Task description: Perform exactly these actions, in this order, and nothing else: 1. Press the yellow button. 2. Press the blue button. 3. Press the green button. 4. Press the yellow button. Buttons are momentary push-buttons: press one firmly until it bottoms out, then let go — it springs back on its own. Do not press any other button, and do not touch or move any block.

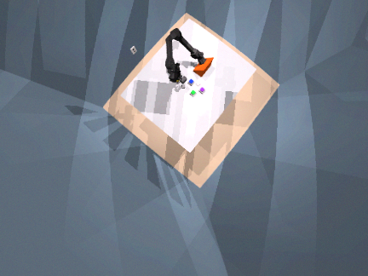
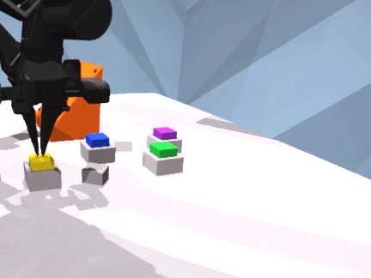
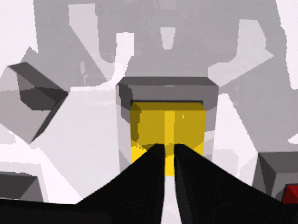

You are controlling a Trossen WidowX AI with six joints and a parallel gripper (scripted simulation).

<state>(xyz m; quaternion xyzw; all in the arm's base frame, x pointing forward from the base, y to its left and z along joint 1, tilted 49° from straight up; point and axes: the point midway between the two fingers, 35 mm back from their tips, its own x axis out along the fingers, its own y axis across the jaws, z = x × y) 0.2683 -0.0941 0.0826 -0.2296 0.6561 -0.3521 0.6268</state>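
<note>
The yellow button (image 2: pixel 41 163) (image 3: pixel 168 127) sits on a grey base at the left. My gripper (image 2: pixel 41 154) (image 3: pixel 169 153) is shut and empty, pointing straight down, with its fingertips touching the yellow button's top. The blue button (image 2: pixel 97 140) (image 1: pixel 191 82) stands to the right of it. The green button (image 2: pixel 163 149) (image 1: pixel 192 92) stands further right, in front of a purple button (image 2: pixel 165 133) (image 1: pixel 202 89). In the top view the arm (image 1: pixel 172 70) covers the yellow button.
An orange wedge (image 2: pixel 82 109) (image 1: pixel 204 66) stands behind the blue button. A small grey block (image 2: pixel 95 174) (image 3: pixel 36 99) lies between the yellow and blue buttons. A red thing (image 3: pixel 292 193) shows at the wrist view's right edge.
</note>
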